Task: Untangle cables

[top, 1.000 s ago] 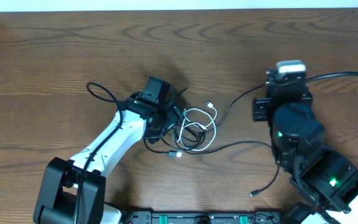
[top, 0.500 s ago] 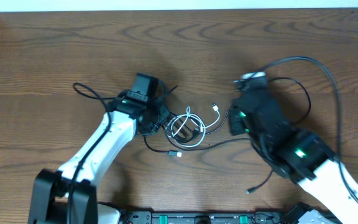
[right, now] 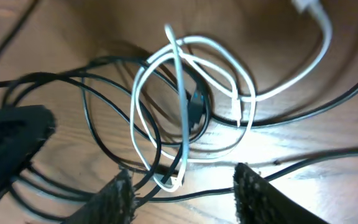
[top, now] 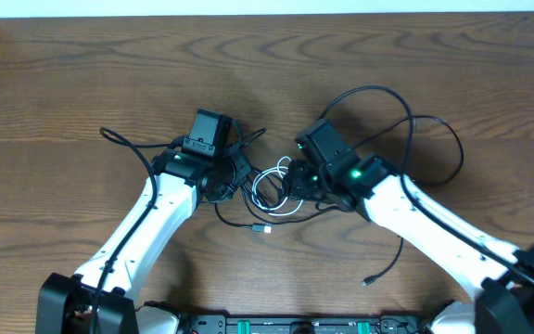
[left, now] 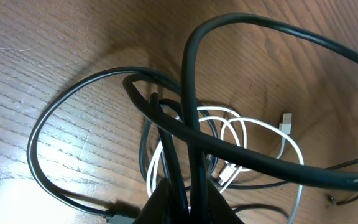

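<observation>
The cables lie in one tangle at mid-table: white cable (top: 276,192) looped through two thin black cables (top: 241,219). One black cable's white plug (top: 262,228) rests just below the tangle; another black end (top: 367,279) trails to the lower right. My left gripper (top: 228,178) (left: 185,194) sits at the tangle's left edge, shut on black cable strands (left: 166,134) that run up from its jaws. My right gripper (top: 292,184) (right: 182,177) hovers at the tangle's right edge, open, with a bend of the white cable (right: 178,93) and a black strand (right: 194,109) between its fingers, untouched.
Thick black arm wires (top: 119,141) arc behind the right arm (top: 378,97) and beside the left arm. The table's far edge (top: 267,16) runs along the top. The left gripper's dark finger (right: 11,134) shows at the left of the right wrist view.
The right arm swung in from the right to the tangle and its jaws opened. The left gripper closed on black strands and drew them slightly left.
</observation>
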